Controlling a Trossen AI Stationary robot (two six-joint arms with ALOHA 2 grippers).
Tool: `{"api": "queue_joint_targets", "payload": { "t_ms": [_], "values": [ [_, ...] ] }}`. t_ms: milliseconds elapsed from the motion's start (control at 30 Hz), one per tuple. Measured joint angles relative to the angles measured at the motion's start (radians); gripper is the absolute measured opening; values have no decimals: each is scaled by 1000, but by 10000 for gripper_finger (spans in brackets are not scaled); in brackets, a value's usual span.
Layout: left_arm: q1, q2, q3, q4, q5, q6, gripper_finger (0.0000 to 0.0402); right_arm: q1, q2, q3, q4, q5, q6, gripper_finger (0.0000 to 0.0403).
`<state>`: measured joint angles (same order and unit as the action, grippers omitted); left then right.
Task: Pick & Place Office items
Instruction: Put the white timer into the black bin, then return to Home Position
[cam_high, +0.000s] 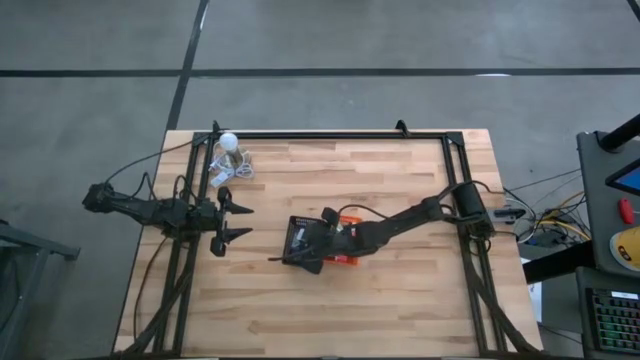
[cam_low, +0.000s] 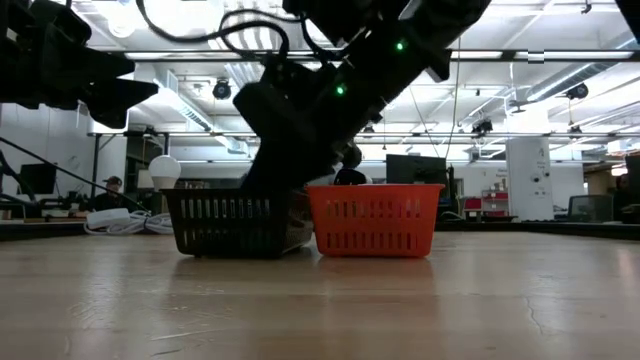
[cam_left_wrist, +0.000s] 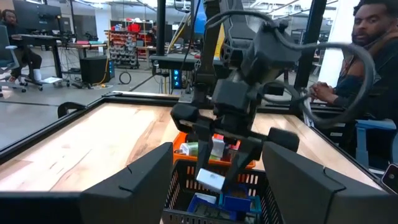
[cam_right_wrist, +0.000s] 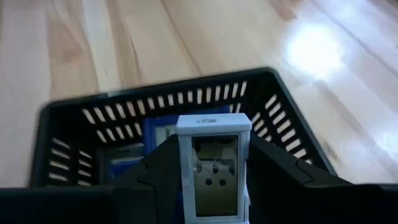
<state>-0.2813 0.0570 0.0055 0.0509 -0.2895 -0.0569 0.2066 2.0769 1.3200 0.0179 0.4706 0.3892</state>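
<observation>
- Right gripper (cam_right_wrist: 211, 177): jaws closed narrowly on a small white-framed item (cam_right_wrist: 214, 168) with a dark window, gripped by its two sides and held upright; the side grip leaves its face and underside free.
- Position of the held item: directly above the open black tray (cam_right_wrist: 155, 102), over the tray's interior rather than its rim, and clear of the floor. Judged, this is the carry-over stage, with release into the tray to follow.
- Tray contents: blue pieces (cam_left_wrist: 239, 202) lie on the tray floor below the held item, so an earlier part of the sorting appears done.
- Orange tray (cam_low: 375, 220): set touching the black tray on its right side in the low view; it holds more items (cam_left_wrist: 205, 148), among them green and red ones, and probably serves as the source.
- Left gripper (cam_high: 238, 222): fingers spread wide and empty, waiting at the table's left side, well apart from both trays and pointed at them.
- White ball with coiled cable (cam_high: 228, 150): at the far left corner, not involved.
- A person (cam_left_wrist: 367, 68) sits beyond the table's far edge.
</observation>
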Motion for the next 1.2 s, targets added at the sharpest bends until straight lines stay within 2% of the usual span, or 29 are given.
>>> {"api": "queue_joint_targets", "payload": {
  "t_ms": [433, 1200],
  "values": [
    [0, 0, 0, 0, 0, 0, 253, -2, 14, 0, 2, 0, 4, 166],
    [0, 0, 0, 0, 0, 0, 252, -2, 13, 0, 25, 1, 3, 247]
  ]
}}
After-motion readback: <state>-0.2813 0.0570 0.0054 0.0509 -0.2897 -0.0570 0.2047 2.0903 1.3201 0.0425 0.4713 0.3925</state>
